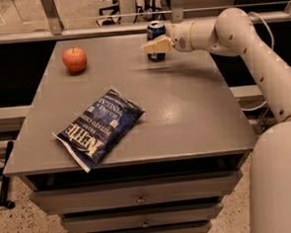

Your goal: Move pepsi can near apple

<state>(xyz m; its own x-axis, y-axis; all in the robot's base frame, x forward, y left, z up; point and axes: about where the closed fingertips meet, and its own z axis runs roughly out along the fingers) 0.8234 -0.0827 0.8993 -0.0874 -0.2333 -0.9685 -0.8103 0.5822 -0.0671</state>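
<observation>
The pepsi can [154,32], dark blue with a silver top, stands upright near the far edge of the grey table [194,110], right of centre. The apple [75,59], red-orange, sits at the far left of the table, well apart from the can. My gripper [154,46] reaches in from the right on a white arm [239,38]. Its pale fingers [157,45] lie across the front of the can at mid height and hide part of it.
A dark blue Kettle chip bag [99,127] lies flat on the front left of the table. Drawers [140,198] sit under the tabletop. A rail and chair legs stand behind the far edge. The robot's white body [280,179] fills the lower right.
</observation>
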